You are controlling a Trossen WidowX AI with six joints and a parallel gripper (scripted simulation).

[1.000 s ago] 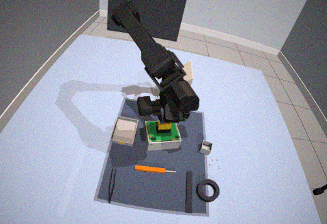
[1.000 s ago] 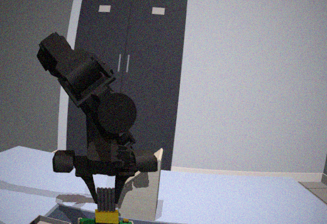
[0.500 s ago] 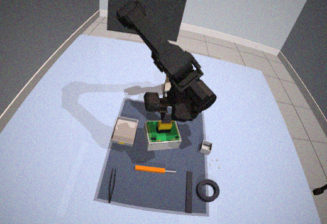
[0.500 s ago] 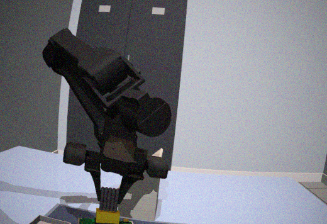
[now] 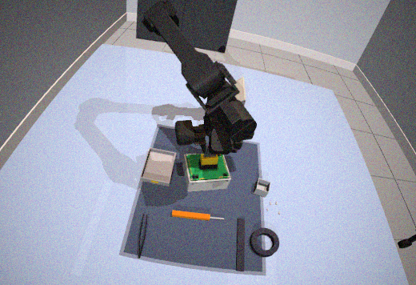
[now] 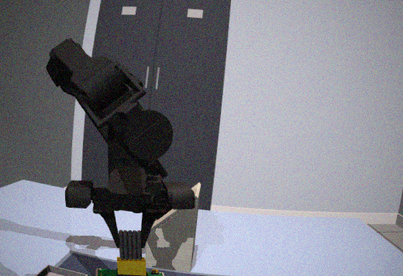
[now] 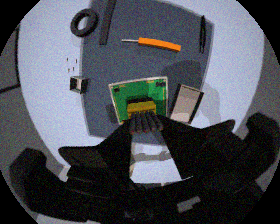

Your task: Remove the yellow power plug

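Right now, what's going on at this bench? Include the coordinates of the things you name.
The arm's tool (image 5: 206, 150) (image 6: 130, 245) (image 7: 143, 119) is shut on the grey cables of the yellow power plug (image 5: 209, 159) (image 6: 131, 266) (image 7: 141, 107). The plug is at its socket on the green circuit board (image 5: 196, 170) (image 7: 122, 100); whether it has loosened, I cannot tell. The grey tray (image 5: 170, 168) (image 7: 199, 106) beside the board does not hold the plug yet.
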